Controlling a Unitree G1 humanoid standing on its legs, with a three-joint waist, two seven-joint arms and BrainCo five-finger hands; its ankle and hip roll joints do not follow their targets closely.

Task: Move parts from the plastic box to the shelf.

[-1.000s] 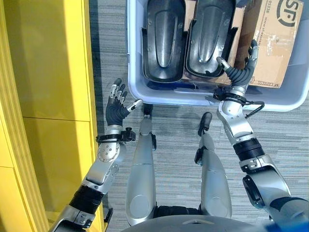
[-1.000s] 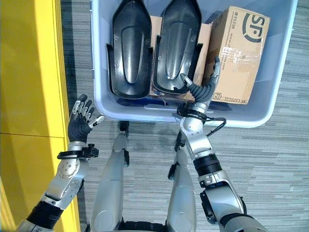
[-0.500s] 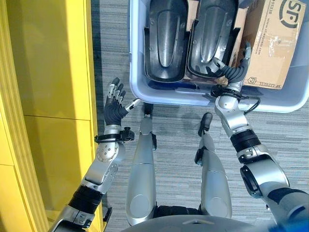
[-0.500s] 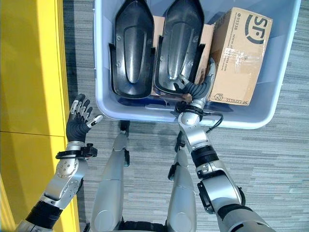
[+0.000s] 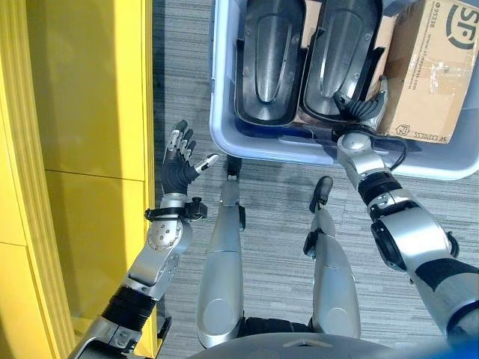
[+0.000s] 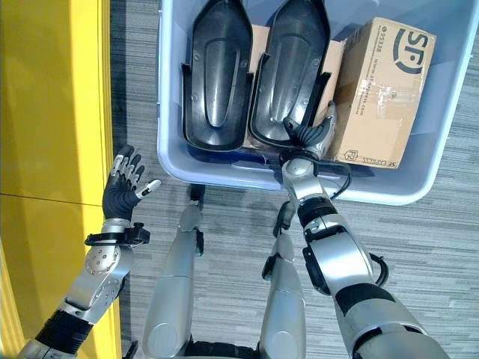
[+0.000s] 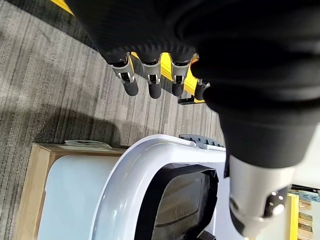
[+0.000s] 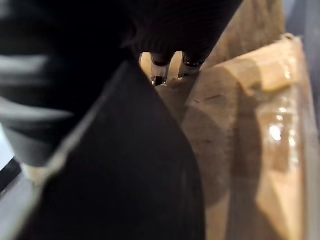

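The plastic box [image 6: 419,179], a pale blue-grey tub, stood on the grey striped floor [image 5: 187,90] ahead of the robot, and held two black moulded parts side by side: the left black part [image 6: 217,82] and the right black part [image 6: 296,71], both lying lengthwise with their hollow sides up. To their right in the same tub sat a cardboard box [image 6: 385,90], tilted a little, with more flat cardboard [image 6: 258,45] showing between and under the parts. The right hand [image 6: 310,134] had reached over the near rim of the tub and sat at the near end of the right black part, in the gap between that part and the cardboard box; its thumb lay on the part's near edge and its fingers pointed down along the carton's side. From the right wrist view the fingers [image 8: 160,75] were wedged between the black part and the cardboard, mostly hidden, so I could not tell whether they gripped anything. The left hand [image 5: 178,161] was held up close beside the tub, over the floor beside the yellow shelf [image 5: 75,149], fingers straight and spread, holding nothing; its wrist view showed the tub's rim and the left part beyond the fingertips [image 7: 152,90]
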